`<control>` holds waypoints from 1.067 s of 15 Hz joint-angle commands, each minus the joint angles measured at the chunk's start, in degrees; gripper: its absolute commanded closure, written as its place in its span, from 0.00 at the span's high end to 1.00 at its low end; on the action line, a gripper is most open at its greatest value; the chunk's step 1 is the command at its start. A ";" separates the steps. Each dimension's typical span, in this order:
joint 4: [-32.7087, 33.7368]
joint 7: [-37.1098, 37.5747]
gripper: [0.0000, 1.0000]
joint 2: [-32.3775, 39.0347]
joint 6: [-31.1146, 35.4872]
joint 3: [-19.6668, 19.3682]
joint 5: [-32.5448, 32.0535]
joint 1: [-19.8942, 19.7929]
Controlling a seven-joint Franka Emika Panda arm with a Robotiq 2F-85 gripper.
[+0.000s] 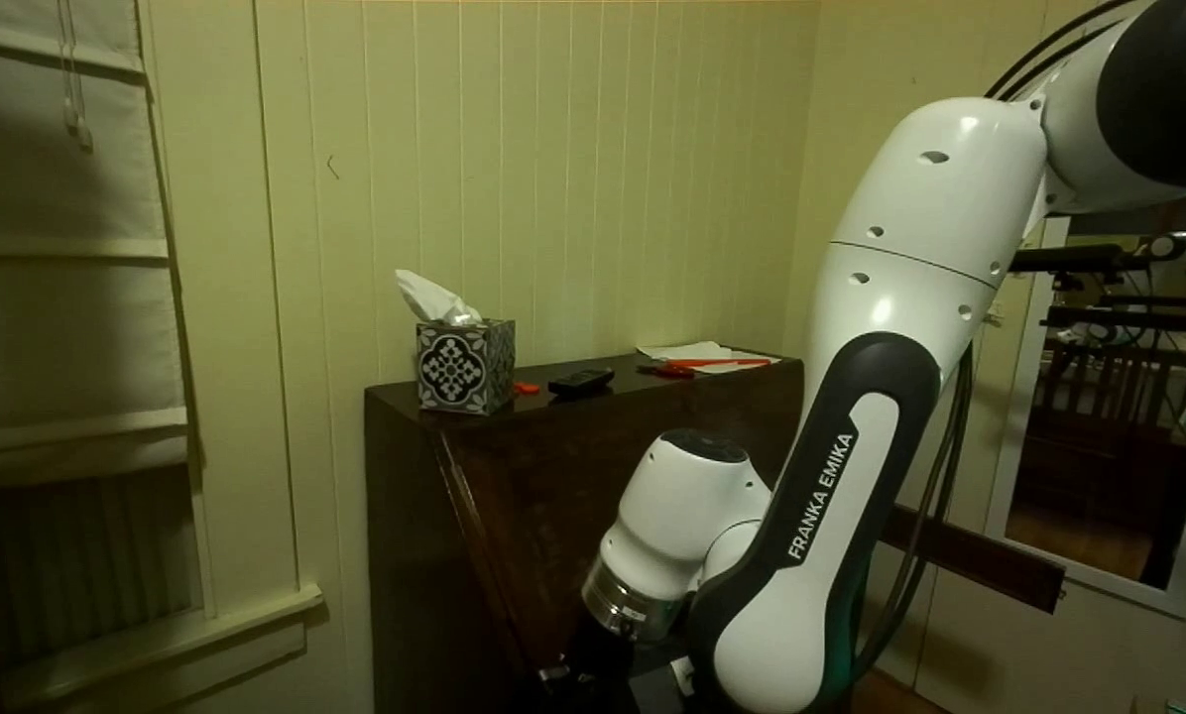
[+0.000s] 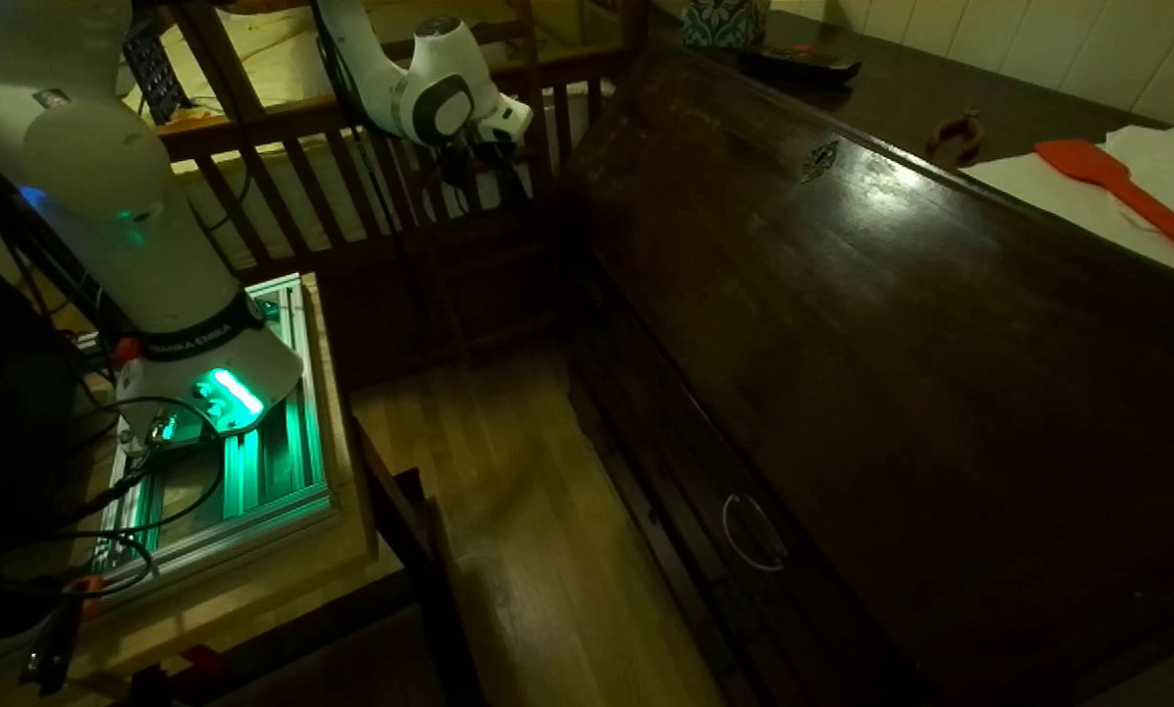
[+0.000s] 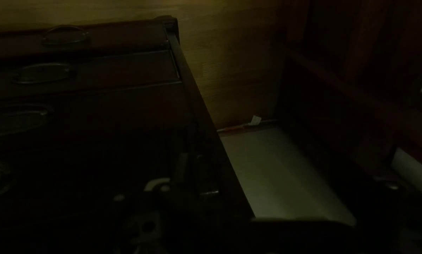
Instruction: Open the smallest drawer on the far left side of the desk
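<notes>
End effector point(image 2: 487, 177) released, jaws parted wide, I have it hanging at 11 o'clock in an exterior view, near the far end of the counter point(image 2: 891, 393); whether they touch, I can't tell. The counter takes up that view from 12 round to 5 o'clock: dark brown wood, polished enough to throw back a patch of glare, with a narrow flat top point(image 2: 940, 88), a sloping panel point(image 2: 842, 412) and a small ornate plate point(image 2: 820, 162) between 1 and 2. I read its long axis as about 10 to 4 o'clock, the panel falling toward 7. From the wrist, its drawers point(image 3: 133, 70) lie stacked from 11 round to 8, with oval handles point(image 3: 43, 73), and its end edge slants from 11 to 5. Which drawer is smallest I can't make out; around 7 the wood sinks into black. In an exterior view the arm point(image 1: 821, 496) hides much of the panel, and the lower frame edge cuts the counter off.
</notes>
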 commanded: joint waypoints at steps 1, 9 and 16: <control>1.26 -3.42 1.00 1.94 1.23 -6.79 4.99 6.77; 3.77 -8.09 1.00 7.00 2.50 -13.66 7.57 13.74; 7.02 -11.35 0.93 10.27 4.75 -13.31 9.90 13.63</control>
